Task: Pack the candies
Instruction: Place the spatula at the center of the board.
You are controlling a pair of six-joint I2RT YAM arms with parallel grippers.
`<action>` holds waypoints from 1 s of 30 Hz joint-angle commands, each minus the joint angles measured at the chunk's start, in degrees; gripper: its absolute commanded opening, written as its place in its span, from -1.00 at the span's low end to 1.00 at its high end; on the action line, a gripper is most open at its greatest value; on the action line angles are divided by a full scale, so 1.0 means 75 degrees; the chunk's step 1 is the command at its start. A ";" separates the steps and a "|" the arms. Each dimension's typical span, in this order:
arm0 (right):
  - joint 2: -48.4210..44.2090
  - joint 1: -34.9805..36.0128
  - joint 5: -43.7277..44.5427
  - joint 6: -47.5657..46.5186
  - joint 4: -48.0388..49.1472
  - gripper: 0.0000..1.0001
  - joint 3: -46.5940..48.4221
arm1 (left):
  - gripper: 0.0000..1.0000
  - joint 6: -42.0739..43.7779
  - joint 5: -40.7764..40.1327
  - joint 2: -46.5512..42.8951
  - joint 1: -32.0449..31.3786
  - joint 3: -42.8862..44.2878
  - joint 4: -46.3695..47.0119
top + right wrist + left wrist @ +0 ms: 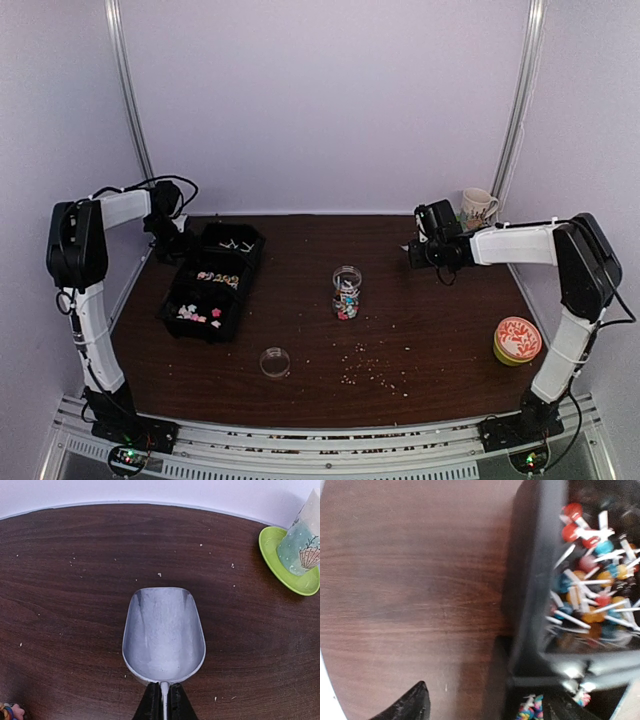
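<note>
The candies (346, 302) are in two places: a part-filled clear jar (347, 280) standing upright mid-table, and the two nearer compartments of the black tray (172, 305) on the left. The tray's far compartment holds lollipops (590, 580) (white sticks pointing every way). A clear lid (275, 362) lies alone near the front edge, apart from the jar. On the right, a mug (300, 545) stands on a green saucer (275, 555) by the back wall, and a round tin (517, 340) sits close to the right edge. Pale crumbs (372, 368) dot the wood in front of the jar, and the table (440, 320) is otherwise bare around the jar. My left gripper (163, 222) hangs at the tray's far left corner with its jaws apart. One fingertip (415, 705) is over bare wood, and the tray's side wall is between the jaws. My right gripper (163, 692) is clamped on the handle of an empty metal scoop (164, 635), right of the jar.
</note>
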 commanded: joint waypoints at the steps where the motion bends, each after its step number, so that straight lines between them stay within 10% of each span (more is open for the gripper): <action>1: 0.0343 -0.0091 -0.0214 0.0290 -0.0493 -0.98 0.0512 | 0.62 -0.0360 0.0067 -0.1016 -0.0121 0.0086 -0.0085; 30: 0.1043 -0.0110 -0.0737 0.0348 -0.1579 -0.83 0.0786 | 0.67 -0.1413 -0.1665 -0.4296 -0.3877 -0.2048 0.0340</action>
